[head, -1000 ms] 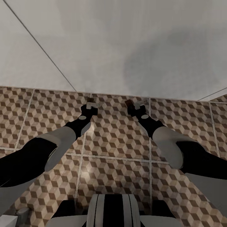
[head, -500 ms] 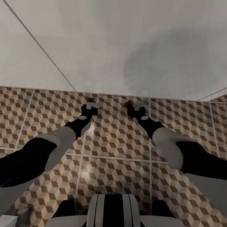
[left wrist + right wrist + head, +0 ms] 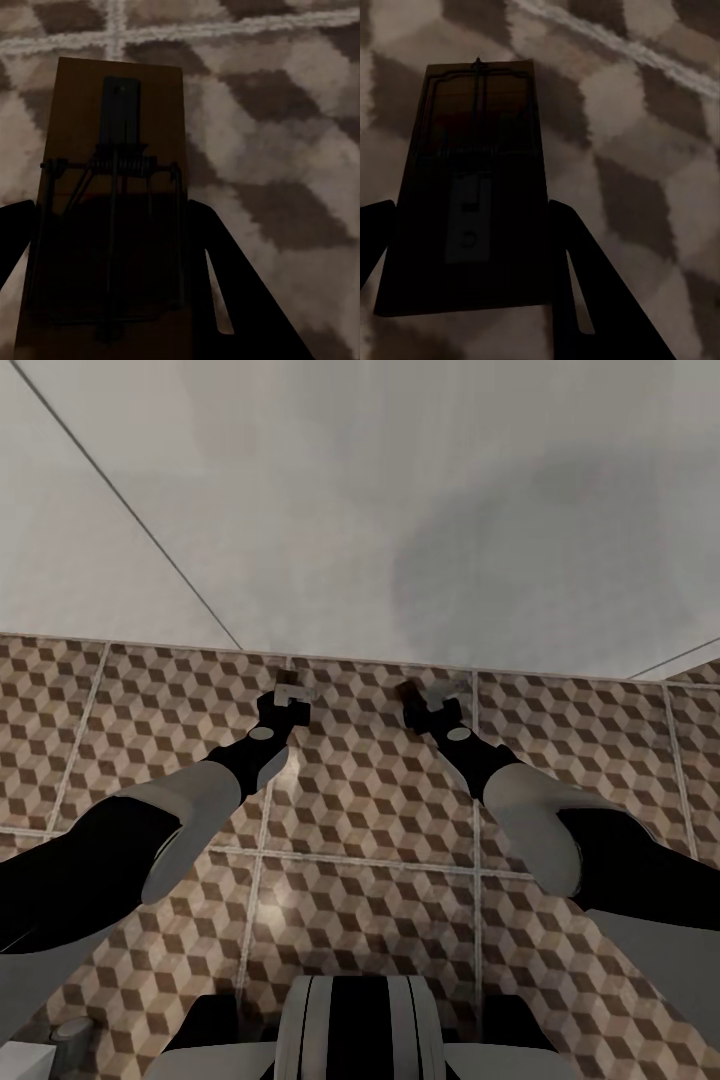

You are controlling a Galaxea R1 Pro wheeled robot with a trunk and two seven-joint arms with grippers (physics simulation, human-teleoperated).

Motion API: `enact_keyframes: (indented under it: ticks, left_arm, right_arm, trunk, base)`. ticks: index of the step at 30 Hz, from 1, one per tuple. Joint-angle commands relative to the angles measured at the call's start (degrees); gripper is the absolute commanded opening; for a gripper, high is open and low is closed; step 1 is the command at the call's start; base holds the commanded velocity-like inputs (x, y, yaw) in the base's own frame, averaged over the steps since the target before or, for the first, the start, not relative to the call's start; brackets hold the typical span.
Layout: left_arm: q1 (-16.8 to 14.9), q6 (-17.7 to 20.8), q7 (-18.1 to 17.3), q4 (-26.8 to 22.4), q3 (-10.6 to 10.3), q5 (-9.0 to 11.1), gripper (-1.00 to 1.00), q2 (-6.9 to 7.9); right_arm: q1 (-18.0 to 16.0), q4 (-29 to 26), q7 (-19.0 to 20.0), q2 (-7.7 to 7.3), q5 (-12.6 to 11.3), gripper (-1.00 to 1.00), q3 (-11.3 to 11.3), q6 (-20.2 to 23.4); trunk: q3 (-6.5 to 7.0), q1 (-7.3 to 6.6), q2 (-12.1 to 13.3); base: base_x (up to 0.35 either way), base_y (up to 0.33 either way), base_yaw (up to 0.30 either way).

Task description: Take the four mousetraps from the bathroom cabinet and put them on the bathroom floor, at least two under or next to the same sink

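Two mousetraps show, each a tan-brown board with dark wire parts. My left gripper is shut on one mousetrap, which in the left wrist view lies between the two dark fingers. My right gripper is shut on the other mousetrap, seen in the right wrist view. Both are held low over the bathroom floor with its cube-pattern tiles, close to where it meets a white surface. I cannot tell whether the boards touch the tiles. The cabinet is out of view.
A broad white surface with thin seams rises beyond the tiles; I cannot tell whether it belongs to the sink. My own base sits at the near edge, with a small grey round part beside it.
The right gripper and its mousetrap have shifted very slightly. The left arm and the camera have held still.
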Motion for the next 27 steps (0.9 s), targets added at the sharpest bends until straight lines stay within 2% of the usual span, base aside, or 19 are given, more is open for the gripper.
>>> enact_keyframes:
  ticks: [1, 10, 11, 27]
  left_arm:
    - [-0.03, -0.2, 0.16, 0.07, -0.51, 0.52, -1.0, -0.02]
    - [-0.03, -0.2, 0.16, 0.12, -0.51, 0.52, -1.0, -0.23]
    - [-0.03, -0.2, 0.16, 0.13, -0.51, 0.52, -1.0, -0.25]
    - [-0.03, -0.2, 0.16, 0.16, -0.51, 0.52, -1.0, -0.28]
  right_arm:
    - [-0.04, 0.09, -0.13, 0.02, 0.3, -1.0, -0.23, -0.37]
    - [-0.04, 0.09, -0.13, -0.06, 0.3, -1.0, -0.23, -1.27]
    - [-0.04, 0.09, -0.13, -0.04, 0.3, 1.0, -0.23, -1.29]
    - [-0.04, 0.09, -0.13, -0.05, 0.3, 1.0, -0.25, -1.32]
  trunk:
    - [-0.03, -0.01, -0.01]
    - [-0.03, -0.01, -0.01]
    - [-0.03, -0.01, -0.01]
    - [-0.03, -0.01, -0.01]
  base:
    - [0.0, 0.0, 0.0]
    - [0.0, 0.0, 0.0]
    - [0.0, 0.0, 0.0]
    - [0.0, 0.0, 0.0]
